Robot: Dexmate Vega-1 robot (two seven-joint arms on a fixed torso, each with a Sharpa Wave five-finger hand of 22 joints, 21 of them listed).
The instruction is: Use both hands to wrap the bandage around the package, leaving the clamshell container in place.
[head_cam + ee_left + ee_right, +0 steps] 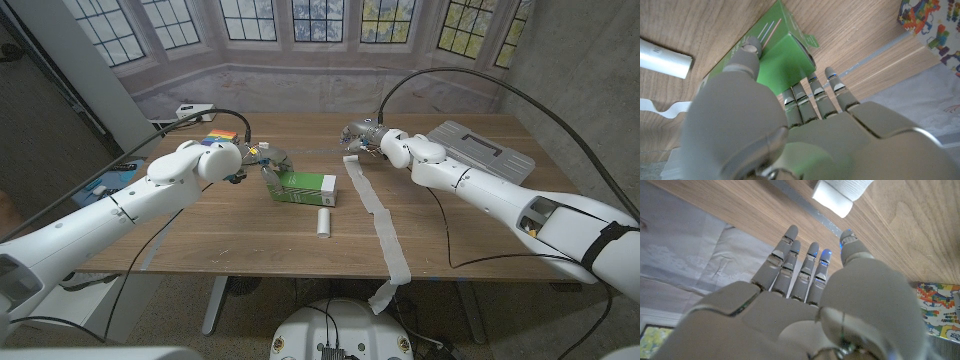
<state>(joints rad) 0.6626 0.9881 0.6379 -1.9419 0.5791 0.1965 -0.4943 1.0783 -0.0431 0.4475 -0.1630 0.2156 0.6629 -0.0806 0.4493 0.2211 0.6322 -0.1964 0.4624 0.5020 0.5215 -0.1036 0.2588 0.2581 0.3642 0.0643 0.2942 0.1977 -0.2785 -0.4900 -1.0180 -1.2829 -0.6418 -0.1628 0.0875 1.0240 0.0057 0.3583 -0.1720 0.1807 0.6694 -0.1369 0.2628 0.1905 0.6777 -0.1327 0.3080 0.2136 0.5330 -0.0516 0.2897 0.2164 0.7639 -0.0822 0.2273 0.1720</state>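
Note:
A green package [305,186] lies mid-table, angled. My left hand [250,158] grips its left end; in the left wrist view the thumb [747,50] lies on one face of the package [785,55] and the fingers [815,87] press the neighbouring side. A long white bandage [372,210] runs from the far middle of the table to the front edge and hangs over it. My right hand [362,135] hovers at its far end, fingers partly bent and holding nothing; the bandage's end [842,192] lies just beyond the fingertips of that hand [815,305]. The grey clamshell container [480,150] sits at the far right.
A white roll [324,222] lies in front of the package, also seen beside it as the roll [662,57] in the left wrist view. A colourful printed sheet [222,135] lies at the far left behind my left hand. Cables trail from both arms.

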